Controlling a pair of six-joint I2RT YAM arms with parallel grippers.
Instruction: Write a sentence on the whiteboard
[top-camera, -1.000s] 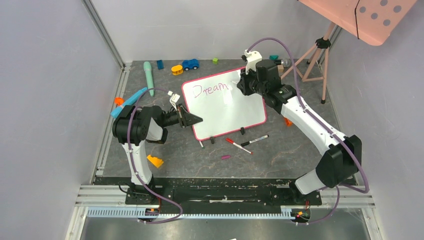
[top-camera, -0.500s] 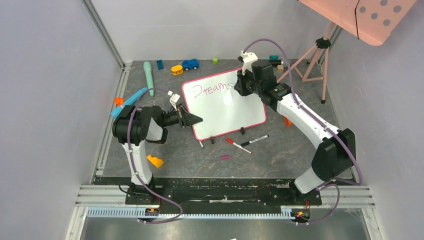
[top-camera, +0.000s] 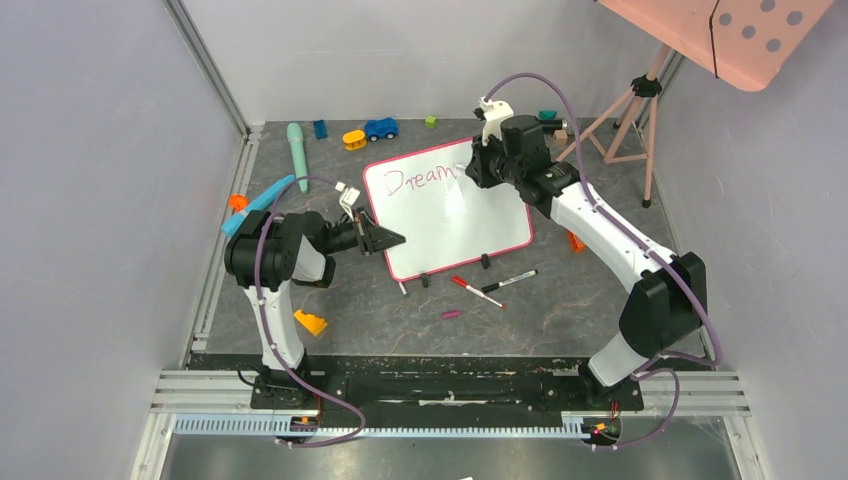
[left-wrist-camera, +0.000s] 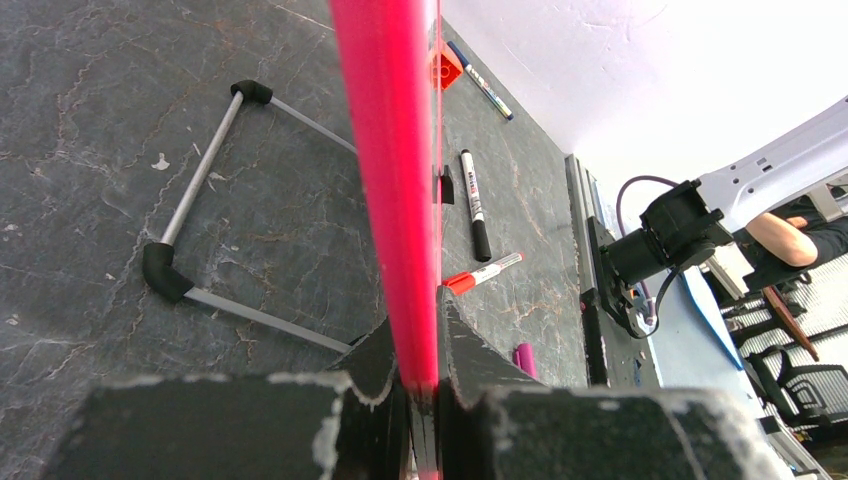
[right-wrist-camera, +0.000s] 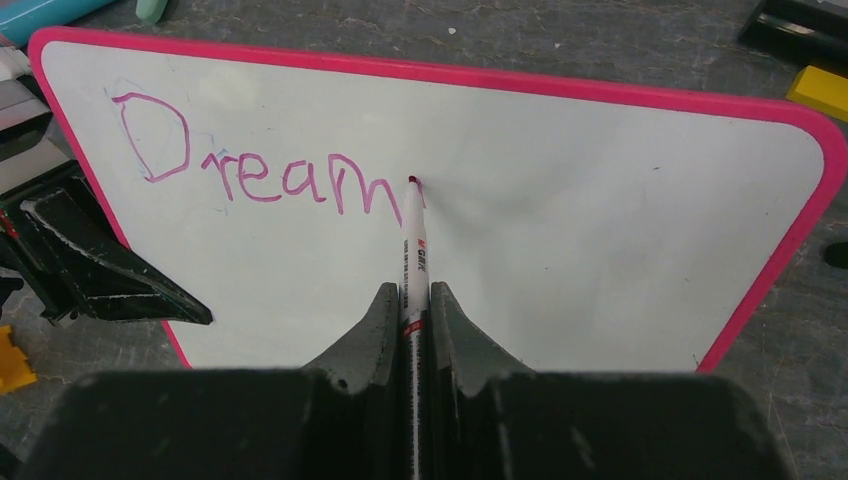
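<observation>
The whiteboard (top-camera: 447, 215) stood mid-table between the two arms, white with a pink-red frame, its two black clip feet (top-camera: 424, 280) at the near edge. Of the sentence (right-wrist-camera: 250, 170), one word could be read along the top left of the board, in pink-purple hand lettering: "Dream".

The tip of a white marker (right-wrist-camera: 414, 250) touched the board just right of the final "m". Small red print ran along its barrel, too fine to read with certainty. The right tool (right-wrist-camera: 410, 300) was closed tight on that marker, one finger on each side of the barrel. The left tool (left-wrist-camera: 420, 375) was clamped on the board's frame at its left edge, the pink rim pinched between the jaws.

Behind the board, the left wrist view showed a wire stand with black corner pieces (left-wrist-camera: 200, 190) lying on the dark stone-patterned table (top-camera: 560, 310). In front of the board lay a red-capped marker (top-camera: 476, 291), a black-capped marker (top-camera: 510, 281) with printed lettering too small to read, and a loose magenta cap (top-camera: 452, 314). A blue toy car (top-camera: 380, 128) sat near the far edge.
</observation>
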